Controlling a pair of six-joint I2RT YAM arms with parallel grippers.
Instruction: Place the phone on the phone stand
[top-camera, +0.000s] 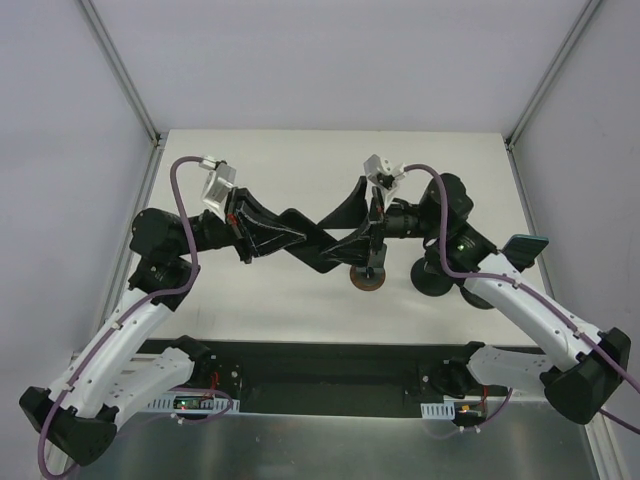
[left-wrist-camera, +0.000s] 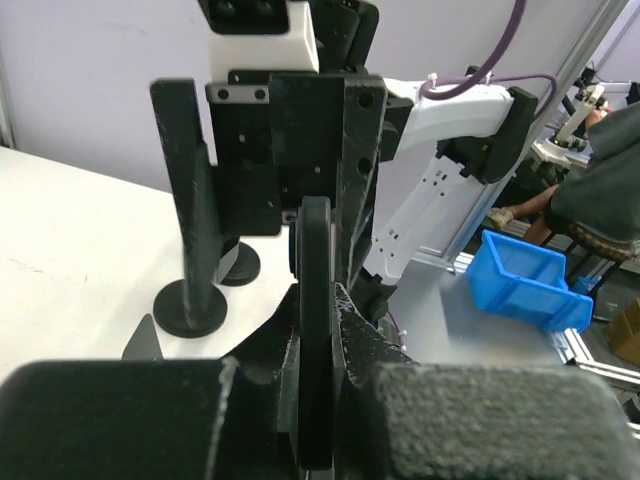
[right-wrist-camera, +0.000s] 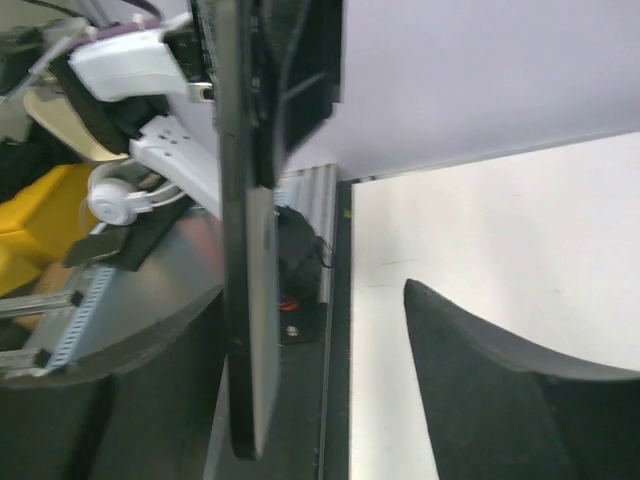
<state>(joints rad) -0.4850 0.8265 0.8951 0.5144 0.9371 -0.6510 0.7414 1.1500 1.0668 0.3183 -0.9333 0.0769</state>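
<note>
My left claw (top-camera: 300, 230) is clenched on the phone (right-wrist-camera: 245, 300), holding it on edge in the air above the table (top-camera: 300, 160). My right claw (top-camera: 363, 228) is spread around it. One finger (right-wrist-camera: 500, 400) stands well clear of the phone, and the other is in plain view right beside the phone's dark edge in my right wrist view. From above, the phone shows as a dark slanted rectangle between the two claws. The phone stand (top-camera: 366, 280) shows its round base and part of its upright plate on the table just below the claws, with the rest covered by the right one. The table is white, with pale walls and aluminium posts at the far corners. A blue bin (left-wrist-camera: 525, 280) sits beyond the near edge. Both my arms bend inward from their bases, elbows out, and the wrists face each other over the table's middle.
</note>
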